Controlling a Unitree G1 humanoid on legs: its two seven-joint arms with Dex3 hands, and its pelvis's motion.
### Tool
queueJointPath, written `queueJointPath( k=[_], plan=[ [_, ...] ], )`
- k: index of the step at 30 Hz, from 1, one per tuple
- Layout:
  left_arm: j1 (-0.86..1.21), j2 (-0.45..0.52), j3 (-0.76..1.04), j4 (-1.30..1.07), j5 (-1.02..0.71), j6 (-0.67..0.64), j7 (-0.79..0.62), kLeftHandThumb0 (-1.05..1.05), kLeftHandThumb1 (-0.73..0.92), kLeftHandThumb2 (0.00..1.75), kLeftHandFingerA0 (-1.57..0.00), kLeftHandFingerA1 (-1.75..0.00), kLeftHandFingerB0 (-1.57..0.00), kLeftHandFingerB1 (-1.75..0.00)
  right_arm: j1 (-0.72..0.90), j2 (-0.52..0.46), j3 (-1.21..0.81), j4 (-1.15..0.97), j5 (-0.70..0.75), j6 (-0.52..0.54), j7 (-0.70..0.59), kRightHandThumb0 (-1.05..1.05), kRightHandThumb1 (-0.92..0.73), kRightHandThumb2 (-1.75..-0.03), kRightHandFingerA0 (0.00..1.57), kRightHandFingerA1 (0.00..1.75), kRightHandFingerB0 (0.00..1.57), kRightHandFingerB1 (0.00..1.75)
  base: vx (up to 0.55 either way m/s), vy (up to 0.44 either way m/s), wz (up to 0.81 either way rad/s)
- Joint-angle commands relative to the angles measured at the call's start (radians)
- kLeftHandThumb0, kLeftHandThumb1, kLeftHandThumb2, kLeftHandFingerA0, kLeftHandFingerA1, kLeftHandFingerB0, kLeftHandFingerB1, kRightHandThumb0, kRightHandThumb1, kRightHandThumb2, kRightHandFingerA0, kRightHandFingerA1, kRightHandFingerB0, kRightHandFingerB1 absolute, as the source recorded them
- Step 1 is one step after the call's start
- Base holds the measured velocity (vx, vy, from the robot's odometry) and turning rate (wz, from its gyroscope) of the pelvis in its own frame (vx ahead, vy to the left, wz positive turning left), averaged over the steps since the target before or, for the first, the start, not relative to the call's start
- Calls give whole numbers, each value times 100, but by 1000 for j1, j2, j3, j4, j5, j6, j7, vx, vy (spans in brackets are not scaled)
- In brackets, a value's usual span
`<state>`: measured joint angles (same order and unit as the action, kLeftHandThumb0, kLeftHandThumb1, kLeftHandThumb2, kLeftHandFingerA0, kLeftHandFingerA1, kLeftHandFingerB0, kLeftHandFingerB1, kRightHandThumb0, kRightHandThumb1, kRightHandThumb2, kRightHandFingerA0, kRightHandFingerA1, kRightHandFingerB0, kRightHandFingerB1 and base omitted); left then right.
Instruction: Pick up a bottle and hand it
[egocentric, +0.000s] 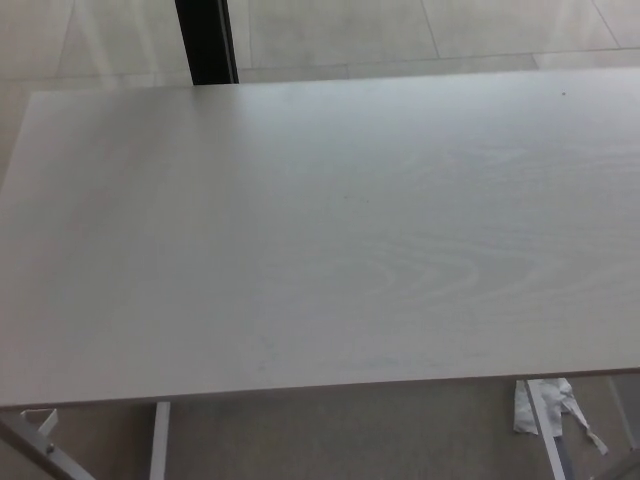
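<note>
Head view, looking down on a pale wood-grain table (330, 240) that filled most of the picture. No bottle showed anywhere on its surface or on the floor around it, so where the bottle stood could not be told; it lay outside the picture, if it was present at all. Neither the left hand nor the right hand appeared, and so their opening and anything they might have held could not be told either. Beyond the far edge ran a tiled floor (330, 30) with a dark upright post (205, 40) at upper left. Below the near edge showed a white table leg (158, 440), a slanted metal bar (35, 445) at lower left and a crumpled white scrap (535, 405) beside a further leg at lower right. A surface without the bottle fitted two stages alike: the bottle out of view and yet to be reached, or the bottle already lifted away and passed on. Judged risks: with both the bottle and the hands out of sight, any reach would have gone unguided and could have struck the table edge; a bottle held unseen could have slipped unnoticed; the bare, even surface offered little to steer by.
</note>
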<state>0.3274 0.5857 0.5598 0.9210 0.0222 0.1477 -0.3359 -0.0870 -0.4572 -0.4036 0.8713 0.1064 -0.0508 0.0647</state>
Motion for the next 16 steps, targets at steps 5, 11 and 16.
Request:
queueJointPath(
  k=[5, 11, 16],
  plan=[
    [-115, 0, 58, -140, -134, 52, 10, -66, 58, 58, -35, -87, -26, -46, -5, -22, -3, -7, 10, -24, 3, -66, -56, -57, 108, 82, 39, 64, 0, 0, 0],
    [-130, -10, 3, -165, -130, 52, -19, -61, 40, 80, -48, -73, -23, -50, 9, -11, -17, 1, 28, -25, 12, -58, -37, -90, 129, 127, 44, 70, 0, 0, 0],
    [-129, -11, -8, -115, -131, -16, 4, -69, 35, 76, -51, -72, -37, -47, 19, -18, -8, 0, 18, -38, 19, -67, -55, -57, 116, 144, 39, 64, 0, 0, 0]
  ],
)
